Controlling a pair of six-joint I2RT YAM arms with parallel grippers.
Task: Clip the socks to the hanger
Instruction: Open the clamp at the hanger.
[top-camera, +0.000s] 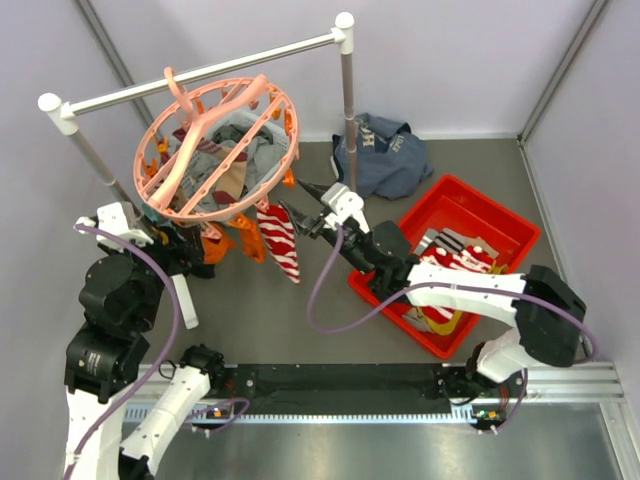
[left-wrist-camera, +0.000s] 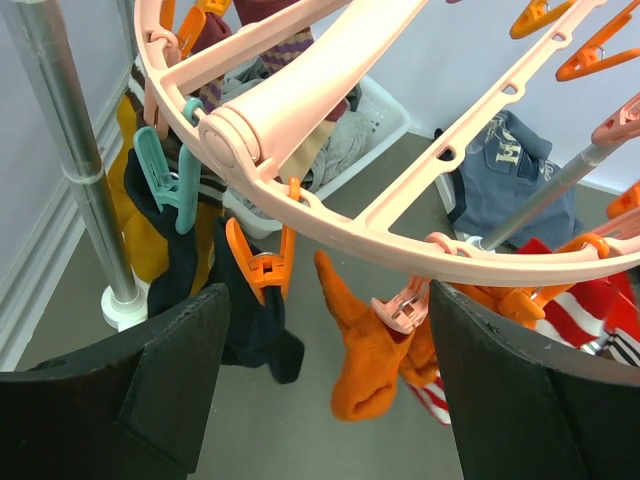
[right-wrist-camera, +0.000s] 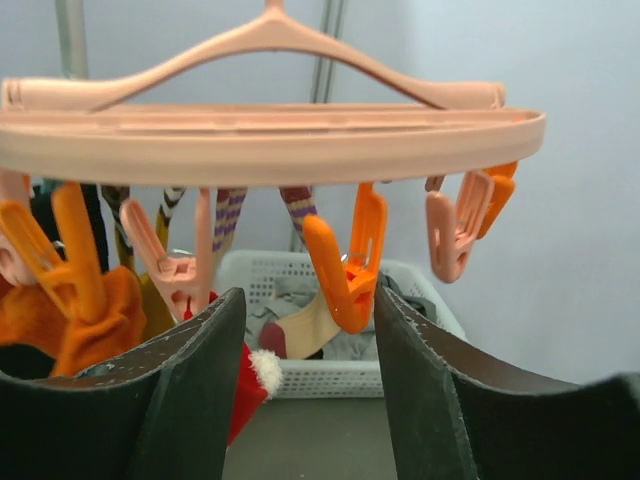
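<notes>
Grey tabletop (top-camera: 260, 320); pink ring hanger (top-camera: 215, 150) part-hung with socks (top-camera: 283, 245); left gripper (left-wrist-camera: 330, 290) wide, right gripper (right-wrist-camera: 310, 295) part open, both empty; next likely: fetch another from red bin (top-camera: 490, 212).

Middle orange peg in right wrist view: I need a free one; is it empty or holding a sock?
Empty: the orange peg hangs bare under the hanger, nothing clamped in it.

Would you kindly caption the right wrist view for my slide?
Part-open right gripper under the pink hanger, facing an orange peg.
</notes>
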